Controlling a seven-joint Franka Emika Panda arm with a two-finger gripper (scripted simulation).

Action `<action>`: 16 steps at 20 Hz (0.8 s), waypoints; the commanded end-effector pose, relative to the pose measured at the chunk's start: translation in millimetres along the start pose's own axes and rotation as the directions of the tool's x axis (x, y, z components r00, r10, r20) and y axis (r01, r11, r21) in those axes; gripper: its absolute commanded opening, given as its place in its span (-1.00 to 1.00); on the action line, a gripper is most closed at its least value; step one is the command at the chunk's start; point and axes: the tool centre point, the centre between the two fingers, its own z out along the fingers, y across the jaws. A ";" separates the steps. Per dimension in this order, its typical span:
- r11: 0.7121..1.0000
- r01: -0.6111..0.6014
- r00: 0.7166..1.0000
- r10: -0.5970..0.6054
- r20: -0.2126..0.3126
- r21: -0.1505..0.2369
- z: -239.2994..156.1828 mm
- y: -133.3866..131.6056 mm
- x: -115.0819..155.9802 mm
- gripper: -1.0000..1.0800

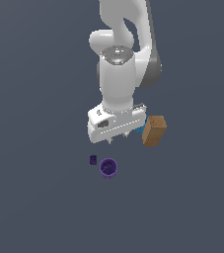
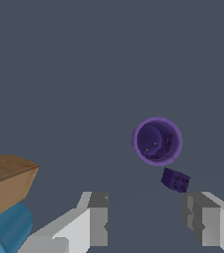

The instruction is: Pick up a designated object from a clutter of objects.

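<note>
The purple cup (image 1: 108, 168) stands upright on the grey floor, its round rim open upward; it also shows in the wrist view (image 2: 157, 141). The tiny dark purple cube (image 1: 93, 159) lies just beside it, toward the exterior view's left, and shows in the wrist view (image 2: 175, 180) too. My gripper (image 1: 118, 140) hangs above the floor, behind the cup and apart from it. Its fingers (image 2: 97, 217) are spread wide with nothing between them. The blue cup (image 2: 7, 231) stands upright next to the brown block (image 2: 5, 184); in the exterior view only a sliver of the blue cup (image 1: 140, 130) shows behind the hand.
The brown rectangular block (image 1: 154, 131) stands at the exterior view's right, close to the gripper's hand. The white arm (image 1: 117, 74) rises behind it. The grey floor (image 1: 34, 197) stretches around the objects.
</note>
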 end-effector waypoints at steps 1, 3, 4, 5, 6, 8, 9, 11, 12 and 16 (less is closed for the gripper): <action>0.999 0.047 0.999 -0.047 -0.025 -0.007 15.7 3.7 2.8 0.23; 0.996 0.084 0.995 -0.084 -0.044 -0.013 27.9 6.4 4.5 0.23; 0.995 0.102 0.993 -0.102 -0.053 -0.017 33.9 7.7 5.2 0.23; 0.993 0.119 0.991 -0.120 -0.062 -0.021 39.9 8.9 5.7 0.23; 0.990 0.137 0.988 -0.138 -0.071 -0.026 45.8 10.1 6.2 0.23; 0.985 0.171 0.981 -0.174 -0.089 -0.036 57.5 12.4 6.8 0.23; 0.981 0.188 0.977 -0.191 -0.097 -0.041 62.9 13.4 7.0 0.23; 0.975 0.217 0.969 -0.221 -0.111 -0.052 72.8 15.2 7.0 0.23; 0.972 0.230 0.965 -0.235 -0.118 -0.057 77.3 16.0 7.0 0.23; 0.959 0.273 0.950 -0.281 -0.138 -0.076 91.9 18.4 6.3 0.23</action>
